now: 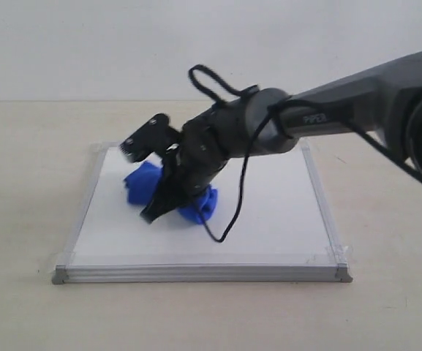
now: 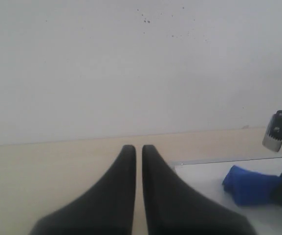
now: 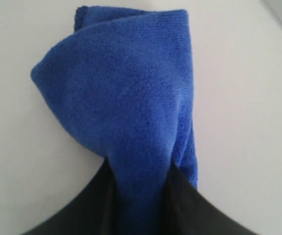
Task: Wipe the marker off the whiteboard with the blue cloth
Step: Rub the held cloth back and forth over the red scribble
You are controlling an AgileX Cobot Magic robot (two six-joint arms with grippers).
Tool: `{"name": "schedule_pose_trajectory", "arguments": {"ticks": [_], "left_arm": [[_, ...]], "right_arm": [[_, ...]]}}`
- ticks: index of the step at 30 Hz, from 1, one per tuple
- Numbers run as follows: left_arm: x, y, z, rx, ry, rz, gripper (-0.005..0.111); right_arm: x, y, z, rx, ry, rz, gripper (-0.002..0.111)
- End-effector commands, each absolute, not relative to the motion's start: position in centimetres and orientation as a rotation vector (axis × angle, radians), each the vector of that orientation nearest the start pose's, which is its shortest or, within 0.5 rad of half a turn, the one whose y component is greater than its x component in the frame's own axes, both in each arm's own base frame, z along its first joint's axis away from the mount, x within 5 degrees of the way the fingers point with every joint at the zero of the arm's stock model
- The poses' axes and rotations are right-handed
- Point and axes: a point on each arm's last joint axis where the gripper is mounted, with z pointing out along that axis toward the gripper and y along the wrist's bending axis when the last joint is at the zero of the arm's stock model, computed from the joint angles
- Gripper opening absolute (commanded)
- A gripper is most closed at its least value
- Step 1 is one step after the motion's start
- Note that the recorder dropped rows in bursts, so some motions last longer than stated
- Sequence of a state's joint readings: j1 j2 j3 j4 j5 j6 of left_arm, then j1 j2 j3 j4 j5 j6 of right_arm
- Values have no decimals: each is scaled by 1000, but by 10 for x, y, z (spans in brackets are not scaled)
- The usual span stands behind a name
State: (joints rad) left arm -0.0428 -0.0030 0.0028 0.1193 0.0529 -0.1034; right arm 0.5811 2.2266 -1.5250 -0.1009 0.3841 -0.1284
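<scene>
The whiteboard [image 1: 284,219] lies flat on the table, white with a silver frame. My right gripper [image 1: 159,208] reaches in from the right and is shut on the blue cloth [image 1: 141,183], pressing it onto the board's left half. In the right wrist view the blue cloth [image 3: 131,98] bunches out from between the two dark fingers [image 3: 87,205]. No red marker line shows in any view; it may be under the cloth or arm. My left gripper [image 2: 138,149] hovers off the board's corner, its jaws nearly touching with nothing between them. The blue cloth [image 2: 250,186] shows at that view's edge.
The board's front frame [image 1: 203,274] and taped corner caps [image 1: 61,276] edge the work area. A black cable [image 1: 229,219] hangs from the right arm over the board. Beige table [image 1: 20,183] surrounds the board; a white wall stands behind.
</scene>
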Motion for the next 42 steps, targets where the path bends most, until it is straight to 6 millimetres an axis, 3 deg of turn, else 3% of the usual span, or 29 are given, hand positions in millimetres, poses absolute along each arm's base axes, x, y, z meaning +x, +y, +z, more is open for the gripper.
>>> {"name": "schedule_pose_trajectory", "arguments": {"ticks": [1,3,6,13,16,20,23,27,29,31,32,34,37,39,41,42], "left_arm": [[56,-2,209,31,1535,-32,4],[56,-2,209,31,1535,-32,4],[56,-2,209,31,1535,-32,4],[56,-2,209,31,1535,-32,4],[56,-2,209,31,1535,-32,4],[56,-2,209,31,1535,-32,4],[56,-2,209,31,1535,-32,4],[56,-2,209,31,1535,-32,4],[56,-2,208,31,1536,-32,4],[56,-2,208,31,1536,-32,4],[56,-2,208,31,1536,-32,4],[56,-2,208,31,1536,-32,4],[56,-2,209,31,1535,-32,4],[56,-2,209,31,1535,-32,4],[56,-2,209,31,1535,-32,4],[56,-2,209,31,1535,-32,4]], "right_arm": [[417,200,106,-800,2531,-19,0],[417,197,105,-779,2550,-17,0],[409,211,105,-833,2542,-3,0],[350,295,103,-1266,2422,159,0],[325,318,102,-1409,2389,182,0],[329,312,101,-1428,2386,133,0],[355,282,102,-1324,2427,12,0],[397,218,104,-1006,2540,-223,0],[408,194,104,-869,2595,-274,0],[411,183,103,-826,2632,-275,0],[410,185,102,-829,2636,-260,0],[399,208,101,-908,2635,-100,0],[358,268,100,-1243,2567,312,0],[339,291,102,-1394,2493,392,0],[340,293,102,-1349,2494,364,0],[349,284,102,-1265,2530,320,0]]}}
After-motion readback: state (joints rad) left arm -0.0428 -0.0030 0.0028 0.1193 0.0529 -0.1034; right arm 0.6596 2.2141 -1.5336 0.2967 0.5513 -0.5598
